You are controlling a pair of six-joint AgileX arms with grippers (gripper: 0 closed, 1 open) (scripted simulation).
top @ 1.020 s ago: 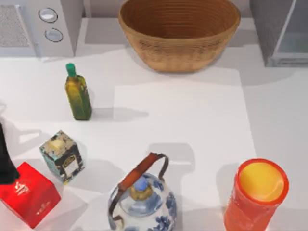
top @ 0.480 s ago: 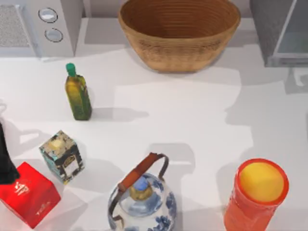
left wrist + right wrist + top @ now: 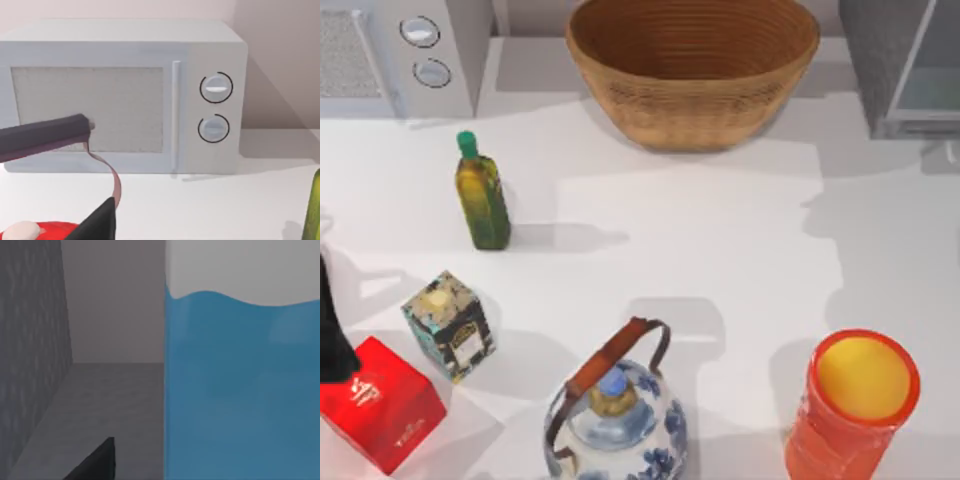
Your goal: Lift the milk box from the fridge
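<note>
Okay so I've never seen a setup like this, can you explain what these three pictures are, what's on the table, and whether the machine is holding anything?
This is a simulated table with two robot arms. One picture looks down on it at a slant; the other two come from cameras on each arm's wrist.

On the table: a basket, an oil bottle, a patterned box, a red box, a teapot, an orange cup, a microwave and the fridge.

The left end effector hangs open above the red box, facing the microwave. The right wrist camera is inside the fridge, right up against the milk box; whether it is gripped cannot be told.
</note>
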